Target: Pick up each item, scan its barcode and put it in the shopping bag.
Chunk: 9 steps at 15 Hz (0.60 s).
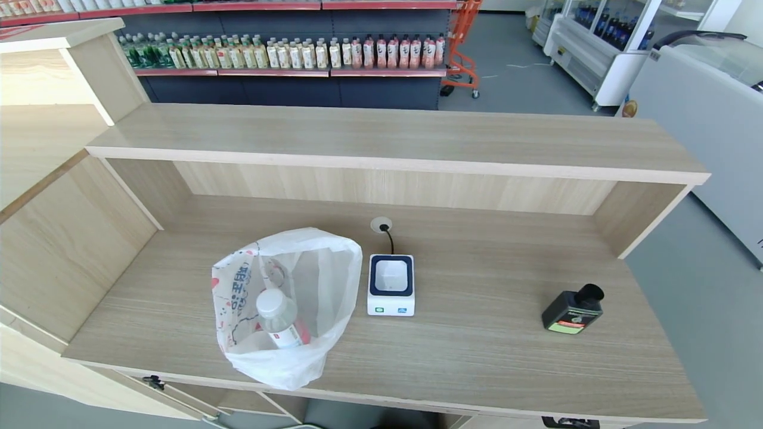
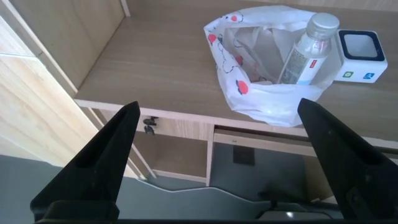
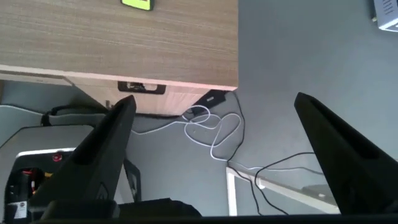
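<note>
On the wood-grain counter (image 1: 477,357): squat black bottle (image 1: 572,310), well right of boxy white scanner (image 1: 391,285).
Bag (image 1: 286,304): crinkled thin plastic; clear capped bottle (image 1: 279,319) inside, base veiled.
Left gripper (image 2: 219,107): fingers apart.
Right gripper (image 3: 214,99): fingers apart.

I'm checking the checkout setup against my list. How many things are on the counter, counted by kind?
bag: 1
scanner: 1
bottles: 2, the clear bottle inside the bag and the black bottle to the scanner's right
Total: 4
</note>
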Motion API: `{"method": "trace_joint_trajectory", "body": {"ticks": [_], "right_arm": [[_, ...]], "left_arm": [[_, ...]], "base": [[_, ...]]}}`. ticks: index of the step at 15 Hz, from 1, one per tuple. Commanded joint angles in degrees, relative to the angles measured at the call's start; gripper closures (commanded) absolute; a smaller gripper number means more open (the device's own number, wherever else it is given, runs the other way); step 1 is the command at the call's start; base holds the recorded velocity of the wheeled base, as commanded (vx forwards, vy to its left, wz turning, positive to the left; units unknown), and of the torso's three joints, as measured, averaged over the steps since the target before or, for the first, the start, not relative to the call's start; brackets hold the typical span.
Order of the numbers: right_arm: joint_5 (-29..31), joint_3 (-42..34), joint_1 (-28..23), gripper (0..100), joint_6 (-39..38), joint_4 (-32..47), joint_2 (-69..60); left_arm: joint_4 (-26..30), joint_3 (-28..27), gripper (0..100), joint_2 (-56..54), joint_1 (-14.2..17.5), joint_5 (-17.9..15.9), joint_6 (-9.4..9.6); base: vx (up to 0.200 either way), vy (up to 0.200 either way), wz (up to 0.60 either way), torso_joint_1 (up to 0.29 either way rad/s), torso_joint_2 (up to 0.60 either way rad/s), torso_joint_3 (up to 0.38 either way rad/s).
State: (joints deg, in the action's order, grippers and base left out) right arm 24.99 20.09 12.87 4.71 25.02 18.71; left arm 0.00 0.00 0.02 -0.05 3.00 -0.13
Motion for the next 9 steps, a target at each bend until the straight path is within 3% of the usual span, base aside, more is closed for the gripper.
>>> {"method": "trace_joint_trajectory", "body": {"ticks": [1,3,5,9], "right_arm": [[1.38,-1.63,-2.06,0,-0.66,0.03,0.45],[2.34,-2.51,-4.88,0,-0.57,0.47,0.36],[2.69,-3.04,-9.18,0,0.22,0.47,2.03],[-0.65,-3.74,-9.71,0,-0.22,-5.59,5.55]], "left_arm": [[0.00,0.00,0,-0.02,0.05,-0.01,-0.04],[0.00,0.00,0,-0.02,0.05,-0.01,-0.04],[-0.09,0.00,0,-0.02,0.05,-0.01,-0.22],[0.00,0.00,0,-0.02,0.05,-0.01,-0.13]], "base": [[0.000,-0.200,0.00,0.007,0.00,0.002],[0.000,-0.200,0.00,0.005,0.00,0.000],[0.000,0.000,0.00,0.000,0.00,0.000],[0.000,0.000,0.00,0.000,0.00,0.000]]}}
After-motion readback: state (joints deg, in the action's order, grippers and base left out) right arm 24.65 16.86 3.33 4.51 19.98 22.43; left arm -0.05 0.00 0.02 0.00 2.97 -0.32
